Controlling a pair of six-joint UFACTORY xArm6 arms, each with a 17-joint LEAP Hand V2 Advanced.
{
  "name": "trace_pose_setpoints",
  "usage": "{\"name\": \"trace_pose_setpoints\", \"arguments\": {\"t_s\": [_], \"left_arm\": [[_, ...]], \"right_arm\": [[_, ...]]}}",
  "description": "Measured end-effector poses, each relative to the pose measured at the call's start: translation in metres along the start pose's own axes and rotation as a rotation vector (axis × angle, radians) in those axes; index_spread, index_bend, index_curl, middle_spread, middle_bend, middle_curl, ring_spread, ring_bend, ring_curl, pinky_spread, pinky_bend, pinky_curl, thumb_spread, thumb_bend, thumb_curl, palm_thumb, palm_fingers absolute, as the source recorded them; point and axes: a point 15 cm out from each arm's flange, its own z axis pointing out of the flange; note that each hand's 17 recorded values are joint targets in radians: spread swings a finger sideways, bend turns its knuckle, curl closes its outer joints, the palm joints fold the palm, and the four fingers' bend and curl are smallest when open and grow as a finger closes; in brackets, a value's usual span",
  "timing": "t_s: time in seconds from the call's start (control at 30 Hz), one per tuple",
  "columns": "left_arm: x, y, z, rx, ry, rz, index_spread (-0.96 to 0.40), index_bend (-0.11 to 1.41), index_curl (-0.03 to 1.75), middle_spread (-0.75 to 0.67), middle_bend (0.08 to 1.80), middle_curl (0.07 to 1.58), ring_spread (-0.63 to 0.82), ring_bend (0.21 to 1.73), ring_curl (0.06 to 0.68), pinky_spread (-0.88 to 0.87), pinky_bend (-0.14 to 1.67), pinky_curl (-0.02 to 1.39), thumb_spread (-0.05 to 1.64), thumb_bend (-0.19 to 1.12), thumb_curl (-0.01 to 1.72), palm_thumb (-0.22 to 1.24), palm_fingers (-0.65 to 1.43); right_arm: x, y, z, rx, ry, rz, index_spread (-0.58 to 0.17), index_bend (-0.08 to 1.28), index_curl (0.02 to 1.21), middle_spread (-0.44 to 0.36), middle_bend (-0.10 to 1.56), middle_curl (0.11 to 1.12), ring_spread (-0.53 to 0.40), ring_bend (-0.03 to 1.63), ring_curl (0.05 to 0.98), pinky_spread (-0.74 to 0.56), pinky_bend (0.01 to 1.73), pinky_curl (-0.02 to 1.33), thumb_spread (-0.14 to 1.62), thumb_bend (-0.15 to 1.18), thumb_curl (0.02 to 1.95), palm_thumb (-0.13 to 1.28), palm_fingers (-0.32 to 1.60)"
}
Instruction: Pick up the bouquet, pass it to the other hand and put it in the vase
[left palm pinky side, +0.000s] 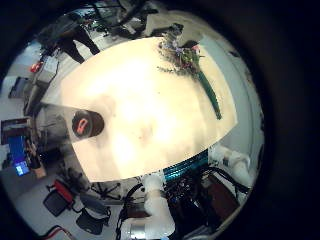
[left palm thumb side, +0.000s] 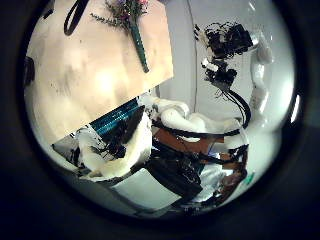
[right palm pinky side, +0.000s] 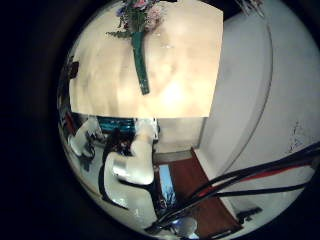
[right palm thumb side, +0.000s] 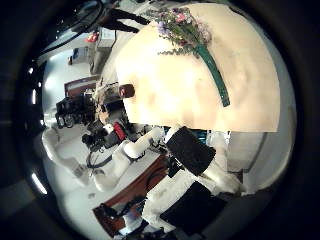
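Bouquet (left palm pinky side: 186, 62): laid flat on the table (left palm pinky side: 150, 110), flower head toward one far edge, green wrapped stem (right palm thumb side: 213, 72) running toward the near edge; nothing is touching it.
Vase (left palm pinky side: 87, 124): a dark cylinder with its mouth up, stood near the opposite side of the table, well apart from the bouquet.
Left hand (right palm thumb side: 80, 108): seen only small and distant from a right palm view, raised off the table; finger state cannot be told.
Right hand: seen in a palm view; empty.
Stage (judged): pick-up not yet begun.
Risk: blooms could be crushed if the head is grasped; the thin stem could slip or swing at the hand-over; the vase could be tipped by an off-centre insertion.
Surroundings: table surface between bouquet and vase is bare; nothing is seen to stand in the way.
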Motion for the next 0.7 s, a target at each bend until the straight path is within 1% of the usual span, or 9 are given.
{"name": "trace_pose_setpoints", "arguments": {"t_s": [0.23,0.3,0.43,0.6,0.7], "left_arm": [[0.001,0.003,-0.01,0.021,-0.01,0.001,-0.02,0.18,0.37,0.31,0.2,0.34,0.51,0.49,0.198,0.5,0.18,0.26,1.17,-0.02,0.33,0.35,0.16],[-0.002,0.001,-0.01,0.018,-0.008,-0.006,-0.02,0.18,0.37,0.31,0.2,0.34,0.51,0.49,0.198,0.5,0.18,0.25,1.17,-0.02,0.33,0.35,0.16],[-0.007,-0.006,-0.002,-0.011,0.006,-0.012,-0.02,0.18,0.37,0.31,0.2,0.35,0.51,0.49,0.198,0.5,0.18,0.25,1.17,-0.02,0.33,0.35,0.16],[-0.008,-0.016,0.003,-0.027,0.015,0.013,-0.02,0.18,0.37,0.31,0.2,0.35,0.51,0.49,0.197,0.51,0.18,0.25,1.17,-0.02,0.33,0.35,0.16],[-0.007,-0.026,0.001,-0.034,0.016,0.041,-0.02,0.18,0.37,0.31,0.2,0.35,0.52,0.49,0.196,0.51,0.18,0.25,1.17,-0.02,0.33,0.35,0.16]], "right_arm": [[0.011,0.002,-0.002,0.003,0.006,-0.004,-0.271,0.16,0.29,0.054,0.22,0.36,0.16,0.48,0.246,0.38,0.37,0.28,1.31,-0.01,0.34,0.51,0.29],[0.013,0.001,0.0,-0.003,0.003,-0.004,-0.27,0.16,0.29,0.056,0.23,0.37,0.159,0.49,0.244,0.38,0.38,0.28,1.31,-0.01,0.34,0.51,0.3],[0.018,-0.002,0.002,-0.002,-0.004,0.006,-0.27,0.15,0.29,0.055,0.23,0.37,0.15,0.51,0.246,0.38,0.39,0.28,1.31,-0.01,0.33,0.52,0.31],[0.018,-0.007,0.011,-0.042,-0.029,0.013,-0.256,0.14,0.27,0.058,0.25,0.37,0.12,0.57,0.256,0.37,0.43,0.28,1.31,-0.01,0.33,0.52,0.35],[0.017,-0.015,0.016,-0.049,-0.048,0.022,-0.234,0.13,0.26,0.058,0.26,0.38,0.1,0.62,0.268,0.37,0.46,0.28,1.31,-0.01,0.33,0.52,0.37]]}}
